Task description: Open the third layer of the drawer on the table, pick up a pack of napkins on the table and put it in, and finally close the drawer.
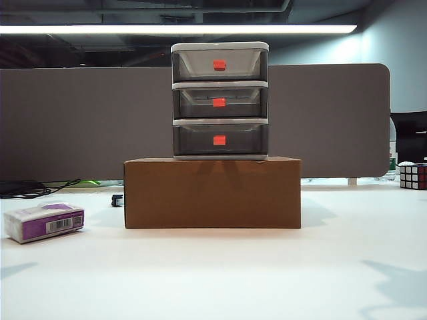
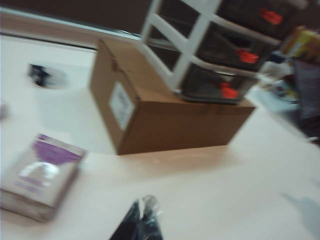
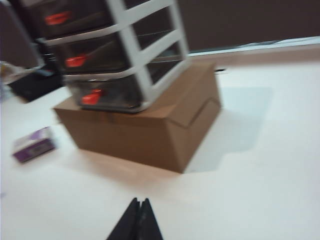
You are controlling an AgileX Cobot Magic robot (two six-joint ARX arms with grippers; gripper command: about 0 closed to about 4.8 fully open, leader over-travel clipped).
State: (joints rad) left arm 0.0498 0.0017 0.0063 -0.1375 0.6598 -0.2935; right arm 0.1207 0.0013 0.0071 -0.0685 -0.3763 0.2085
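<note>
We see a plain white tabletop [image 1: 220, 273]. The drawer [image 1: 220, 101] has a white-grey frame and smoky translucent fronts, each with a small red handle; the third layer [image 1: 220, 140] matches the two above it. Under it sits a plain brown cardboard box [image 1: 212, 193] (with one pale label on its end). The pack of napkins [image 2: 40, 175], off to one side of the black left claw [image 2: 142, 220], is purple and white with a barcode label. The right claw [image 3: 137, 222] is black too. A multicoloured puzzle cube [image 1: 413, 177] shows black grid lines.
</note>
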